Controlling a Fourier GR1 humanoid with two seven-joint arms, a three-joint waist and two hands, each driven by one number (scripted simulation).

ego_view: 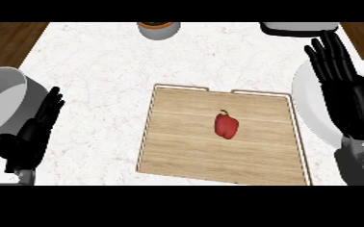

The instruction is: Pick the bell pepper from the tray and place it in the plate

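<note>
A red bell pepper point(227, 125) lies on a wooden tray point(185, 144), a little right of the tray's middle, its green stem pointing toward the far side of the counter point(99, 62). Nothing touches it. The tray sits on the pale, marbled counter, toward the near side, with a thin light rim running round its edges.

The white plate point(307, 108) lies just beside the tray's right edge, and much of it is hidden beneath the right hand point(340, 77). That hand hangs over the plate with its black fingers straight and slightly spread, pointing away toward the far edge, holding nothing.

The left hand point(32, 132) shows at the left side of the view, well apart from the tray, fingers straight and close together, pointing up the counter, also holding nothing. Just beside it, at the left edge, is part of a grey round container point(10, 94).

At the far edge of the counter stands a small grey pot with an orange rim and a dark inside point(159, 29), and at the far right corner a dark-rimmed white dish point(295, 28) is partly cut off.
</note>
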